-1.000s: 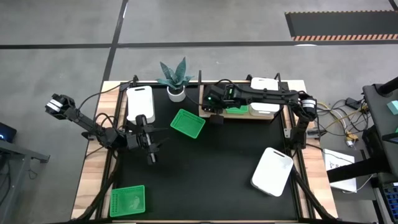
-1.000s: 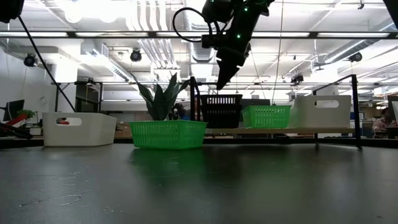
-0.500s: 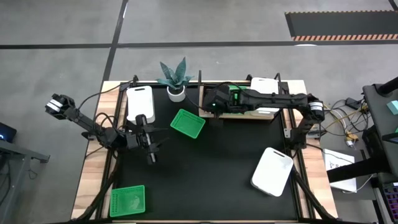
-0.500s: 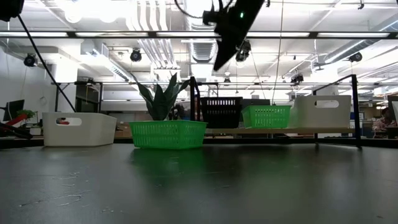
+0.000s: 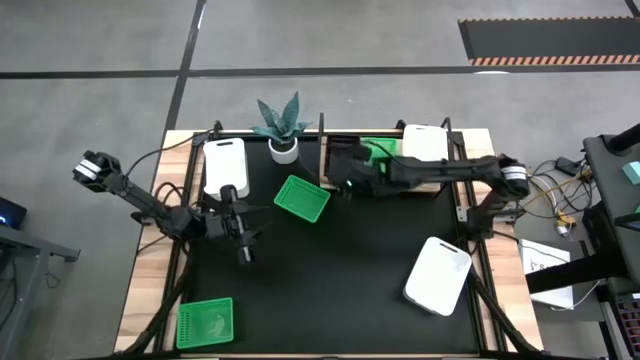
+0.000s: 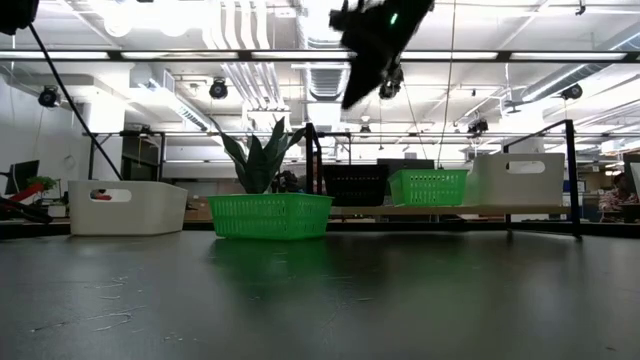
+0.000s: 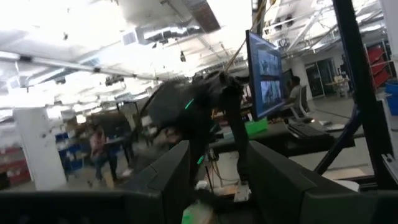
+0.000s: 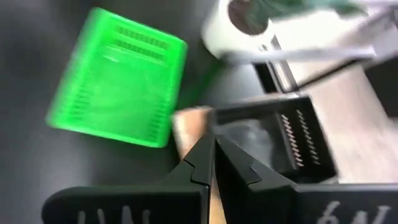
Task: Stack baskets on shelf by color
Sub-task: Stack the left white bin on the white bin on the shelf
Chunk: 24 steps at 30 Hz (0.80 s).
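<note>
High view: the black tabletop (image 5: 330,280) is carrying the whole set, with the wooden shelf (image 5: 440,186) lying along its far edge toward the right. Three white baskets are showing: one lying tilted near the front right corner (image 5: 437,275), one sitting at the far left (image 5: 223,166), and one resting on the right part of the shelf (image 5: 425,143). Three green mesh baskets are showing: one lying at the front left corner (image 5: 205,323), one sitting tilted in the far middle of the table just left of the shelf (image 5: 301,198), and one sitting on the shelf beside the white one (image 5: 378,148). A black basket (image 6: 357,185) is standing on the shelf's left end, touching the green one on the shelf in the low view. A potted plant (image 5: 282,124) is standing at the far edge between the left white basket and the shelf. The right gripper (image 8: 212,163) is hanging in the air above the shelf's left end, over the black basket, its fingers pressed together and holding nothing. The left gripper (image 7: 214,168) is waiting over the left-middle of the table, its fingers spread apart and empty.
</note>
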{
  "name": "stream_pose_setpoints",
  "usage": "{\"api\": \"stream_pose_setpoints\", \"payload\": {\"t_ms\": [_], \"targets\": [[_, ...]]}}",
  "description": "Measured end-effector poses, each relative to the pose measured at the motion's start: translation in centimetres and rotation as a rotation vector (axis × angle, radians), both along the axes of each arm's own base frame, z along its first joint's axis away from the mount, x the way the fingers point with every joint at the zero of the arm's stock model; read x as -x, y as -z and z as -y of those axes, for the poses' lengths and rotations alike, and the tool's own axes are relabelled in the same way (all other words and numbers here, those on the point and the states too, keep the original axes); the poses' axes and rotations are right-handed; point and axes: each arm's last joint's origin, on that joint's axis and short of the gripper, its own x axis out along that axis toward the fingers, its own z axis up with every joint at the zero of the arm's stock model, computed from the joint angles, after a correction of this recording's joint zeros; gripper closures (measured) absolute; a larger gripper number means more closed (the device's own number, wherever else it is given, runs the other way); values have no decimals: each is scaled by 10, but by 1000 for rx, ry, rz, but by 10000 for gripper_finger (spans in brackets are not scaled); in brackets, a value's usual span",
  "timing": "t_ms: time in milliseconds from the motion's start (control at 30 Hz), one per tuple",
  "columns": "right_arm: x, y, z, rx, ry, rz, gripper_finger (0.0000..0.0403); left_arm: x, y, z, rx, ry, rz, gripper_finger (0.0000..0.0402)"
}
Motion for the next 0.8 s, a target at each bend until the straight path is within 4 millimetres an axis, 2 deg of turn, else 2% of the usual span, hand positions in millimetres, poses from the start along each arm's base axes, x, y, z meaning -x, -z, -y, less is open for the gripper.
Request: {"api": "stream_pose_setpoints", "payload": {"t_ms": [100,300,433,533,600,700,800], "targets": [[10,-4,-31,-11,-69,48,394,-1,4,-1,57,-43,-41,256],[39,9,-95,-14,-219,145,394,-7,21,-2,230,-51,-167,256],[67,20,-121,-17,-297,186,394,-11,54,0,435,-39,-345,256],[87,23,-132,-24,-351,245,394,-11,66,1,532,-21,-434,256],[99,23,-134,-31,-377,285,394,-13,60,1,550,15,-468,256],[114,22,-131,-30,-390,330,394,-18,37,0,560,68,-500,256],[125,20,-126,-19,-408,383,394,-22,15,-7,536,33,-611,256]]}}
